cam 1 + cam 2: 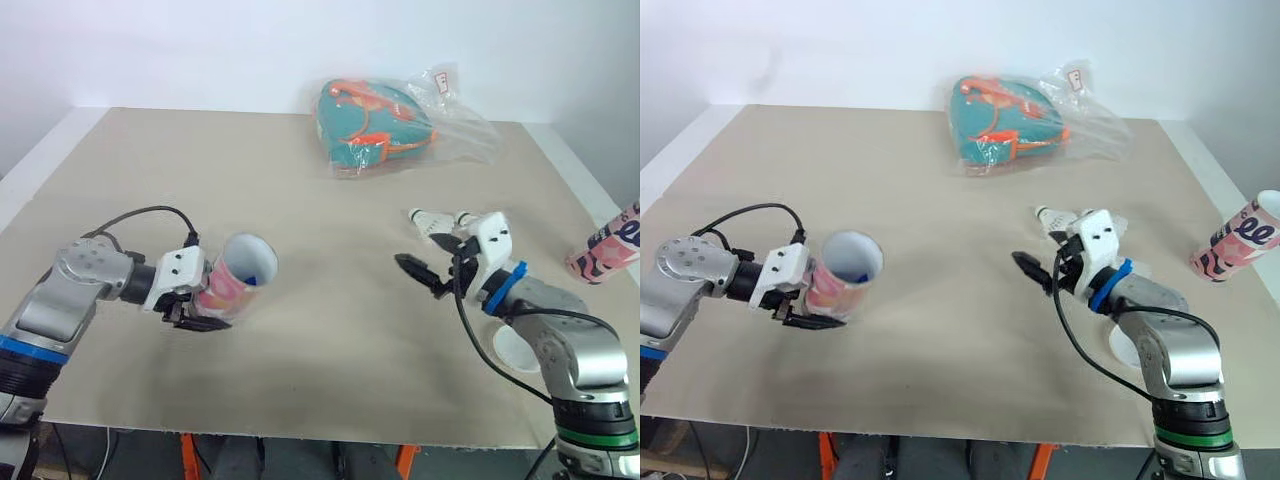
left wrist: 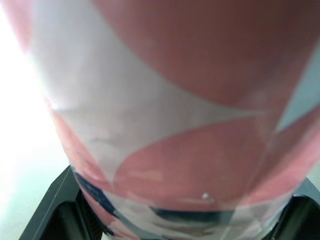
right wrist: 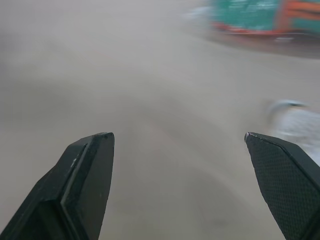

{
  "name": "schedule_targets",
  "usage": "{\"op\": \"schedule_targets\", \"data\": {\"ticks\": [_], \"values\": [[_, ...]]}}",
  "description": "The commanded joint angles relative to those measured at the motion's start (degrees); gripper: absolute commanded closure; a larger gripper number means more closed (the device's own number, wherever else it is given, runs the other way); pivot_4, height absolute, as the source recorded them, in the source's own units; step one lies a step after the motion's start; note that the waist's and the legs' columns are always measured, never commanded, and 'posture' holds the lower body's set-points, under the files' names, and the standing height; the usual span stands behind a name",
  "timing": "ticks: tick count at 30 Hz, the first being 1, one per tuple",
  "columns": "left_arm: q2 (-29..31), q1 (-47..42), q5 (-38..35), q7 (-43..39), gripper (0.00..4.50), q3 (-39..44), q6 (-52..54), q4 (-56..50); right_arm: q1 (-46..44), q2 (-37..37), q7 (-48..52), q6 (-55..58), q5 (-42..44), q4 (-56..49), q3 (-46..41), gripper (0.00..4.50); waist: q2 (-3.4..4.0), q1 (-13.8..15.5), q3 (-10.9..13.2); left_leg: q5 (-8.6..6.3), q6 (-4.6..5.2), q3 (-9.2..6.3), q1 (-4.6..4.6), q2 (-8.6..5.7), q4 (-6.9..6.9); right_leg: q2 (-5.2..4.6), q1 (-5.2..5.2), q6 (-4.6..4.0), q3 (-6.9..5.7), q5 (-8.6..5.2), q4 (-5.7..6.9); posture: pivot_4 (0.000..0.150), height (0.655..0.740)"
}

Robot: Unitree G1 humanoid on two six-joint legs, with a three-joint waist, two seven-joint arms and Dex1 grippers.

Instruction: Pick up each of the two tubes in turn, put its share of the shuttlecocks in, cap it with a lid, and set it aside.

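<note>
Tube (image 1: 232, 285) in pink and white was clamped in the left gripper (image 1: 203, 306) over the near left of the table (image 1: 300, 190), tilted with its open mouth turned toward the right arm. The right gripper (image 3: 177, 136) hung with fingers spread wide and empty, near a shuttlecock (image 1: 430, 220). A second tube (image 1: 605, 245) stood at the right edge, and a bagged teal pouch (image 1: 375, 125) sat at the far side.
</note>
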Motion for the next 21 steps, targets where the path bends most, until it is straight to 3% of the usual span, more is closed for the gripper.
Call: {"op": "schedule_targets", "data": {"ticks": [1, 12, 21], "values": [[1.5, -2.2, 1.0, -4.3, 1.42, -1.2, -1.0, -1.3, -2.1, 1.7, -4.9, -0.9, -2.8, 1.7, -0.3, 0.00, 0.00, 0.0, 0.0, 0.00, 0.01, 0.01, -0.01, 0.00, -0.01, 0.00, -0.02, 0.00, 0.01, -0.01, 0.00, 0.150, 0.7400], [3.0, -3.3, 2.6, -9.4, 1.42, -5.1, 1.6, -4.0, -7.3, 5.4, -9.0, -4.2, -8.7, 11.0, 2.6, 0.00, 0.01, 0.0, 0.0, -0.04, 0.07, 0.01, -0.23, 0.03, 0.00, 0.07, -0.22, -0.03, 0.04, -0.04, 0.03, 0.150, 0.7400], [7.8, -0.2, 4.7, -9.4, 1.42, -8.1, -2.2, -5.2, -17.8, 8.2, -9.0, -12.2, -13.5, 31.4, 5.6, 0.00, 0.07, -0.2, 0.0, -0.04, 0.08, 0.05, -0.19, 0.21, 0.03, 0.24, -0.24, -0.13, 0.07, 0.02, 0.06, 0.150, 0.7400]]}}
